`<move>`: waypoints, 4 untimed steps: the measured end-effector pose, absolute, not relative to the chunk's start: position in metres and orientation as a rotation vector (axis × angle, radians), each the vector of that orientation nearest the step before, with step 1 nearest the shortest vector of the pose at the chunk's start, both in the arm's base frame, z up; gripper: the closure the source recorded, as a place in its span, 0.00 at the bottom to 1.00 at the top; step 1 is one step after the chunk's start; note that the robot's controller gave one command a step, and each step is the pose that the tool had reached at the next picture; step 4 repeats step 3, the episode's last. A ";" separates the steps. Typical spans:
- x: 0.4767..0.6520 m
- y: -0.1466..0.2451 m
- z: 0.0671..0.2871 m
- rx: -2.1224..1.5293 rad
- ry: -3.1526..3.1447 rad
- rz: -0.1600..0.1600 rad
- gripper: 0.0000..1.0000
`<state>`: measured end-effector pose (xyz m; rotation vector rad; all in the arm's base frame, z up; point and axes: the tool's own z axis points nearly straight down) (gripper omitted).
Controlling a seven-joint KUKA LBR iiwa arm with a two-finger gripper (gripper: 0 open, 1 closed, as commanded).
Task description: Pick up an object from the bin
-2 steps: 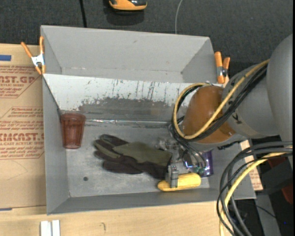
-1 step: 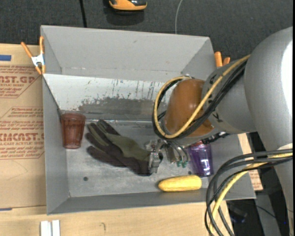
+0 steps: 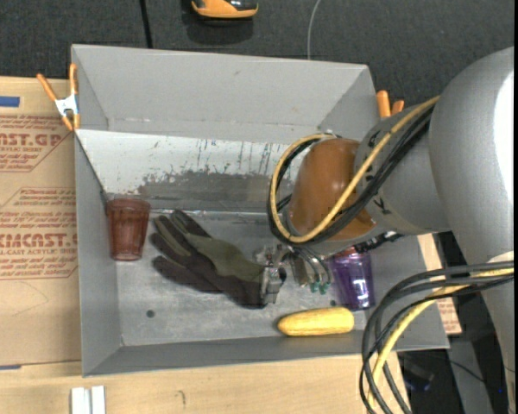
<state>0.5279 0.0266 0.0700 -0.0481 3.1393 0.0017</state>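
Found the tool [image 3: 278, 279] at the cuff end of a dark glove [image 3: 203, 261] — mid-floor of the bin [image 3: 216, 93], purple cup [image 3: 354, 281] just beside. Could not tell whether spread or pinching.

Red print is showing on the cardboard sheet [image 3: 26, 197] just left of the bin [image 3: 95, 231]. Top line, cut off at the edge, is reading "…CAST.GP". Lower one is reading "CIACAST." w/ smaller "…-CAST ACRYLIC SHEET" under it. Remaining small lines are coming out too tiny to read.
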 end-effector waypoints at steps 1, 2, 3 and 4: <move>0.526 0.026 0.075 -0.048 3.145 0.001 1.00; 0.526 0.027 0.090 -0.048 3.145 0.001 1.00; 0.526 0.027 0.106 -0.049 3.146 0.001 1.00; 0.526 0.027 0.106 -0.049 3.146 0.001 1.00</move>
